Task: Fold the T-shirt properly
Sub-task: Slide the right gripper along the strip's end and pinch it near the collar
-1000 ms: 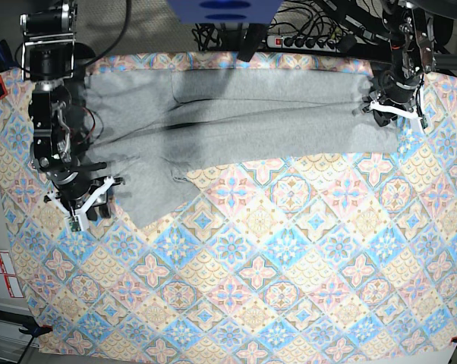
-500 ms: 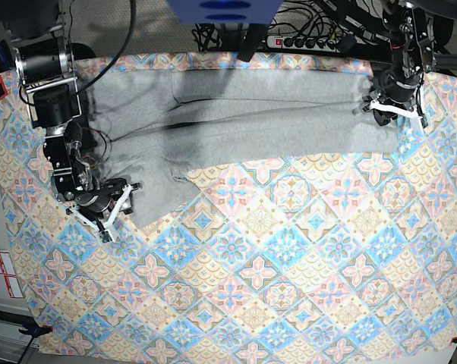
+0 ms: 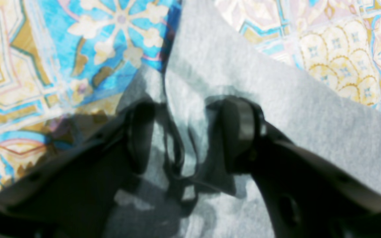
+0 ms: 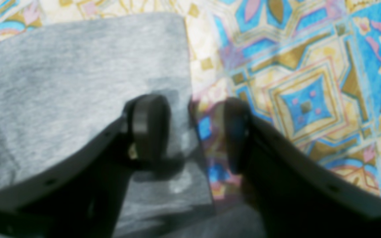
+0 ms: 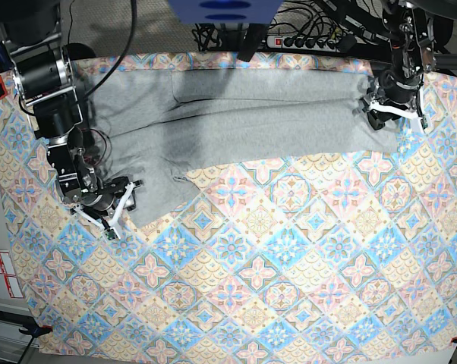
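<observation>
The T-shirt [image 5: 236, 121] lies along the bench's far edge on the patterned tablecloth [image 5: 289, 265], partly folded into a long band; crosswise folds remain. Left gripper [image 3: 190, 135] and right gripper [image 4: 190, 132] both stand spread over the fabric's edges, holding nothing.

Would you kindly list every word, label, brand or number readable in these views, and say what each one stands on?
No text can be read.
White stickers with red marks at the left edge of the base view: too small to read.
T-shirt: only plain grey cloth shows, no lettering.
Tablecloth: pattern only, no words.
</observation>
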Robot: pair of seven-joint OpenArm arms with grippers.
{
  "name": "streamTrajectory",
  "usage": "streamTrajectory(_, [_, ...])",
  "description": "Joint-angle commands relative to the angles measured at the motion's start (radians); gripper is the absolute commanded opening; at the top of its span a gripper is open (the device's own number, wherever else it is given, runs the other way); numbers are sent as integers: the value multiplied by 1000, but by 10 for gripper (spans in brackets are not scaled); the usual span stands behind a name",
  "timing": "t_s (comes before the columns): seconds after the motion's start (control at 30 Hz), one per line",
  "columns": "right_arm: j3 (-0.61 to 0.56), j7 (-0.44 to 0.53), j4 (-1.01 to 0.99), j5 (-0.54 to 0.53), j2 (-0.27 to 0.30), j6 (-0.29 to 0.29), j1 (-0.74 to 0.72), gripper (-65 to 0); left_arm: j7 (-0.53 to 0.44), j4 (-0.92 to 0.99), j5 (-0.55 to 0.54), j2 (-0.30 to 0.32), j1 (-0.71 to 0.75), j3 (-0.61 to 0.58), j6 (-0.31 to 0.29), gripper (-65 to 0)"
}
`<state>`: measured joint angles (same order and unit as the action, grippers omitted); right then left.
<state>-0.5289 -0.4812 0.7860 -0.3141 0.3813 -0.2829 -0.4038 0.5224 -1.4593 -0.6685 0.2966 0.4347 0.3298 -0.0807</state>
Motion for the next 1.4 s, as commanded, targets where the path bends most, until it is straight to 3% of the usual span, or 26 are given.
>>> streamTrajectory(0.0, [-18, -26, 2, 8, 6, -5, -7, -369, -3, -13, 5, 14, 6, 10, 14, -318])
streamTrajectory(0.1, [-44, -26, 3, 8, 6, -6, -4, -412, -3, -48, 5, 13, 8, 12, 14, -318])
streamTrajectory(0.3, [-43, -21, 33, 3, 6, -6, 23, -644, -3, -149, 3, -24, 25, 62, 14, -318])
streamTrajectory(0.43, [-4, -24, 141, 2, 9, -6, 44, -648, -3, -206, 3, -64, 25, 110, 14, -319])
streamTrajectory(0.57, [166, -30, 333, 2, 14, -6, 156, -648, -3, -223, 3, -66, 33, 113, 14, -321])
streamTrajectory(0.77, [389, -187, 628, 2, 14, -8, 331, -648, -3, -218, 5, -66, 34, 114, 14, -321])
streamTrajectory(1.03, [536, -339, 962, 2, 14, -8, 572, -648, -3, -217, 5, -66, 28, 113, 14, -322])
streamTrajectory(1.37, [639, -350, 1130, 2, 12, -8, 834, -649, -3, -195, 6, -66, 14, 111, 14, -322])
